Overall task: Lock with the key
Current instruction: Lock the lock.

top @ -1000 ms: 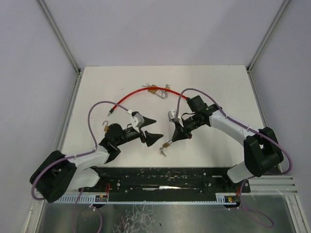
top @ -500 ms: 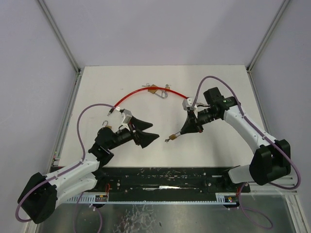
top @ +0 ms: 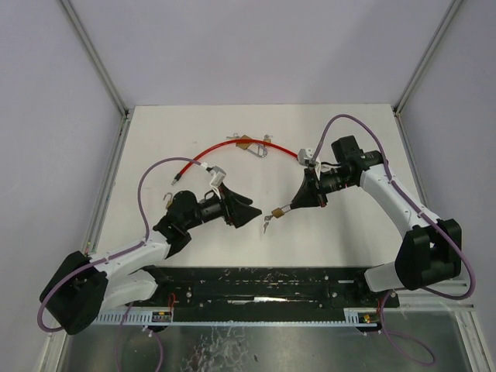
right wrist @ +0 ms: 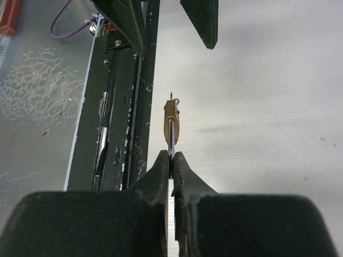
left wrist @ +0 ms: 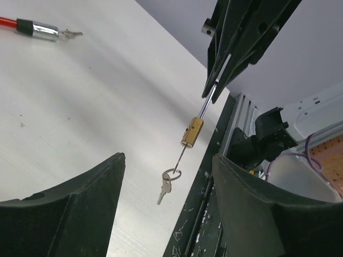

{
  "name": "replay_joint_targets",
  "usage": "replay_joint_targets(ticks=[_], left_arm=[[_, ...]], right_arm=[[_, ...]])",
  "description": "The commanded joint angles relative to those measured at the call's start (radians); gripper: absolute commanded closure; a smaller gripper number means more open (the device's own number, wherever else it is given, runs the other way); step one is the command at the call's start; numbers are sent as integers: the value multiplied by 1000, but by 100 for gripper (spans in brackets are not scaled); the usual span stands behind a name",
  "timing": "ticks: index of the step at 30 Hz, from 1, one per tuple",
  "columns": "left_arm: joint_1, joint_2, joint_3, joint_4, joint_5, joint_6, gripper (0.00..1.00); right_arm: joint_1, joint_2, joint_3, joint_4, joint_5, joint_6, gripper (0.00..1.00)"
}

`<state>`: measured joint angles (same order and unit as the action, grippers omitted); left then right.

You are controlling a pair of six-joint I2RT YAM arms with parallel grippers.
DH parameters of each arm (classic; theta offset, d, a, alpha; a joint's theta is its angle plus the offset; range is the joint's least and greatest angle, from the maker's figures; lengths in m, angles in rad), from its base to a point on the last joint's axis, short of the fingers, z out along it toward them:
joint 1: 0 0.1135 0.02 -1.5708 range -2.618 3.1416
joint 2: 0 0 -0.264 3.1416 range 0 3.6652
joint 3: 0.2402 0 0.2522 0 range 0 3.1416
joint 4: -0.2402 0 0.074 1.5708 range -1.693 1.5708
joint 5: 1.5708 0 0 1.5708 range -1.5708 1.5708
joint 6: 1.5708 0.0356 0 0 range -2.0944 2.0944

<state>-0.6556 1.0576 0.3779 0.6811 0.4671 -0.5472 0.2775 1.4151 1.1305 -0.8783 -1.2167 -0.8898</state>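
A small brass padlock [right wrist: 171, 120] hangs by its steel shackle [left wrist: 207, 103] from my right gripper [right wrist: 171, 158], which is shut on that shackle. Below the lock body [left wrist: 192, 131] a key sticks out of the keyhole, and a ring with a second key [left wrist: 164, 190] dangles from it. In the top view the padlock [top: 277, 211] hangs above the table between the two arms. My left gripper [left wrist: 169, 160] is open, its fingertips just short of the dangling keys. From above, the left gripper [top: 253, 209] sits just left of the lock.
A red cable [top: 225, 149] with chrome ends curves across the far table, with another padlock and keys [top: 252, 145] on it. One chrome end [left wrist: 44, 31] shows in the left wrist view. A small lock [top: 169, 201] lies by the left arm. The black base rail [top: 263, 283] runs along the near edge.
My right gripper has carried the padlock up and a little right. My left gripper has swung right toward the hanging keys and its jaws have narrowed somewhat.
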Motion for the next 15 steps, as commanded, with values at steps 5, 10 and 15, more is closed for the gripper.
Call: replay_joint_targets(ticks=[5, 10, 15], left_arm=[[-40, 111, 38, 130, 56, 135, 39], [-56, 156, 49, 172, 68, 146, 44], [-71, 197, 66, 186, 66, 124, 50]], right_arm=[[-23, 11, 42, 2, -46, 36, 100], [-24, 8, 42, 5, -47, 40, 100], [-24, -3, 31, 20, -49, 48, 100]])
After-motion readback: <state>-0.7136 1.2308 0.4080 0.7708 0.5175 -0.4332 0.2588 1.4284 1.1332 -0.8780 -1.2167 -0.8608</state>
